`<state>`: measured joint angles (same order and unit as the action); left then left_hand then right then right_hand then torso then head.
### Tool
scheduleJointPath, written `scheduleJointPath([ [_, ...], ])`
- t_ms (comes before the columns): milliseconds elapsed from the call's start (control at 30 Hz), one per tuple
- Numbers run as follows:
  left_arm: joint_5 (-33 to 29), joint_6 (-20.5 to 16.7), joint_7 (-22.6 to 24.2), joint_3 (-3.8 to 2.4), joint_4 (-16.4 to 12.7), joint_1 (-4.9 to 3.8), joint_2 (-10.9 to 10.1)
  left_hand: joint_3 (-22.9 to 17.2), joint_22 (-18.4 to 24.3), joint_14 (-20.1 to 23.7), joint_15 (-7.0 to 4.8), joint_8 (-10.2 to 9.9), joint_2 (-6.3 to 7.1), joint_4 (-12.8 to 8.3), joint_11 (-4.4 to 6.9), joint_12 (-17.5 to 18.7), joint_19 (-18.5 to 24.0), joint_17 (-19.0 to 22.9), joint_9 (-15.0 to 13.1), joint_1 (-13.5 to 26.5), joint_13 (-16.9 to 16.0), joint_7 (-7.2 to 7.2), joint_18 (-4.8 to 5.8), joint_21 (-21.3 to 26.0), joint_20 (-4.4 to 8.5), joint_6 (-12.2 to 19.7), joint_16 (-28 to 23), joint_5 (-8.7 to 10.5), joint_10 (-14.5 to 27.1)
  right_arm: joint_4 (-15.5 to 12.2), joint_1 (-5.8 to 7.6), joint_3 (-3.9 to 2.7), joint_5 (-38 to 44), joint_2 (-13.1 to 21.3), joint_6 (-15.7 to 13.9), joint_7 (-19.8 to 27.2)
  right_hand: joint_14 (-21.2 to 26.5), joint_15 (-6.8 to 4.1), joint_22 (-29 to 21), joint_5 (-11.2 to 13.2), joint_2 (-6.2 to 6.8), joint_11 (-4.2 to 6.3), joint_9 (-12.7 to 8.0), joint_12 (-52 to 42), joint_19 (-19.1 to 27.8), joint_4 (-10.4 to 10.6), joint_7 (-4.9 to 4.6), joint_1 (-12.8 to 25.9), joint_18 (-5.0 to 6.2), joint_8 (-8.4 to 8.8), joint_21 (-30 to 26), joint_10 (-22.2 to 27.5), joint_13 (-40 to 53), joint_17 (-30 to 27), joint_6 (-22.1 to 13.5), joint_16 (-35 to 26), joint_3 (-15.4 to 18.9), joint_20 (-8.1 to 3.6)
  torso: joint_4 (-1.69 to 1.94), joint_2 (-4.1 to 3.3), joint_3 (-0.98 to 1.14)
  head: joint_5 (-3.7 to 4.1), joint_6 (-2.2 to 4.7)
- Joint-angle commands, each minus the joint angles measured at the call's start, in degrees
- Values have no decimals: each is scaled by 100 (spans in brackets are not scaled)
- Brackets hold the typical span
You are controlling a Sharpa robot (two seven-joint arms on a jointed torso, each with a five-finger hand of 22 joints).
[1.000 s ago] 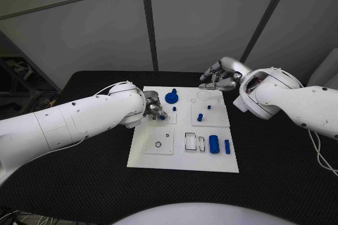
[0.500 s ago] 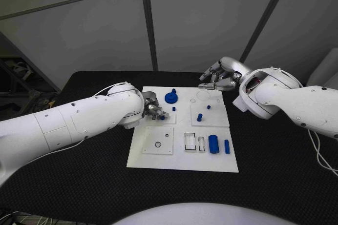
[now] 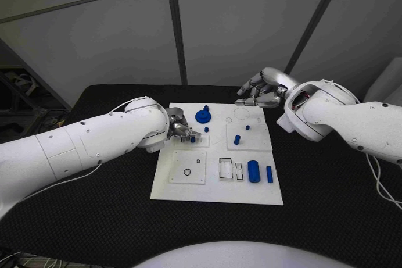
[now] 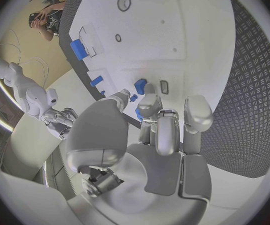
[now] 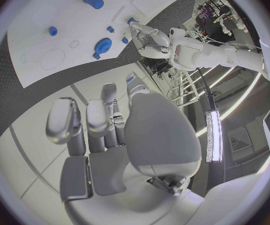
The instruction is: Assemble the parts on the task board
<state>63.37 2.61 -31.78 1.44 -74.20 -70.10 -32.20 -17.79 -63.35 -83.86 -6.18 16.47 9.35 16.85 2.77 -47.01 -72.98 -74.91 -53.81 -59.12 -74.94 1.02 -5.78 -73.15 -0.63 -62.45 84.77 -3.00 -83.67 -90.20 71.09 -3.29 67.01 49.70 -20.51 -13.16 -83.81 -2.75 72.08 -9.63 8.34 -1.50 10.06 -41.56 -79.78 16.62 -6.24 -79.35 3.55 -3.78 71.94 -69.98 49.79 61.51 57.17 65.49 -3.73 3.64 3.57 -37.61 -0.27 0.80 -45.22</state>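
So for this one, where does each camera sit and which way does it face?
Head view: on the robot's head, looking down at the board on the black table; both white arms, the left hand and the right hand show.
Left wrist view: behind the left hand, facing the board; its palm and fingers show.
Right wrist view: behind the right hand, facing across the board towards the left arm; its palm and fingers show.
All three share the board; head and right wrist views share the blue gear.

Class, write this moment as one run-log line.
left hand: holds nothing over task board | right hand: raised beyond board, holds nothing | step: part placed
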Motion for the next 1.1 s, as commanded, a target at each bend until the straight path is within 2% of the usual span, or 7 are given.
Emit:
scheduleJointPath([
  [33,-109,-39,35,-98,-45,-16,-15,70,-9,-450,22,-36,38,0,-18,35,-21,-793,-12,-3,-138,12,-18,12,5,-43,10,21,-307,7,11,-4,-28,-13,-90,107,57,9,-98,-13,8,-4,10,156,70,11,-2,126,126,10,-116,93,-139,-101,-61,-121,33,4,-2,-2,-1,-4,5],
  [167,-265,-4,45,-275,-103,-17,-64,217,-2,-449,28,-52,73,4,-18,46,-16,-790,-26,62,-148,14,-20,25,1,-45,8,20,-305,35,10,-4,-47,-24,-114,126,60,12,-143,-16,20,-6,17,214,84,16,-4,224,135,7,-176,114,-210,-137,-71,-178,48,7,6,-1,-7,7,4],
  [300,-369,106,4,-449,-139,-44,-140,654,36,-444,45,-112,-101,-23,-28,117,12,-773,-60,61,-159,31,-29,71,-13,23,-5,23,-280,57,10,-4,-57,-32,-124,131,60,12,-154,-16,23,-7,19,229,87,16,-4,246,137,6,-191,120,-229,-147,-73,-194,50,8,2,-6,4,-1,9],
  [367,-393,209,-25,-514,-90,-95,-166,746,79,-439,58,-193,-145,-48,-48,193,43,-757,-33,-54,-150,61,-37,111,-24,126,-18,22,-257,66,10,-3,-59,-37,-123,132,61,12,-162,-17,24,-7,20,242,90,16,-4,256,139,6,-201,125,-243,-155,-74,-204,50,8,5,-7,2,2,15],
  [500,-415,451,-49,-577,243,-282,-118,881,156,-438,156,-629,-260,-78,-167,316,101,-753,316,-434,-141,229,-44,193,-95,547,-21,23,-228,85,10,-3,-62,-44,-119,130,61,12,-165,-17,22,-7,20,250,91,16,-4,258,140,5,-204,128,-251,-157,-74,-207,49,8,7,-6,5,-24,28],
  [733,-359,770,14,-548,1128,-506,176,1144,291,-409,217,-881,-312,-66,-233,629,198,-653,761,-712,-83,288,-87,329,-173,476,-96,12,-165,101,10,-3,-76,-69,-118,128,52,12,-170,15,8,-6,27,250,84,16,-3,293,140,2,-217,123,-268,-153,-72,-218,40,9,-20,-25,12,-12,73],
  [1100,-130,950,197,-405,1836,-567,481,1292,340,-398,221,-905,-330,-45,-232,833,234,-619,890,-755,-28,282,-103,389,-187,367,-124,20,-127,65,11,-4,-83,-70,-159,119,47,9,-193,-8,-12,-2,34,276,85,4,0,275,144,0,-251,135,-308,-171,-70,-253,7,8,-38,-100,10,-24,69],
])
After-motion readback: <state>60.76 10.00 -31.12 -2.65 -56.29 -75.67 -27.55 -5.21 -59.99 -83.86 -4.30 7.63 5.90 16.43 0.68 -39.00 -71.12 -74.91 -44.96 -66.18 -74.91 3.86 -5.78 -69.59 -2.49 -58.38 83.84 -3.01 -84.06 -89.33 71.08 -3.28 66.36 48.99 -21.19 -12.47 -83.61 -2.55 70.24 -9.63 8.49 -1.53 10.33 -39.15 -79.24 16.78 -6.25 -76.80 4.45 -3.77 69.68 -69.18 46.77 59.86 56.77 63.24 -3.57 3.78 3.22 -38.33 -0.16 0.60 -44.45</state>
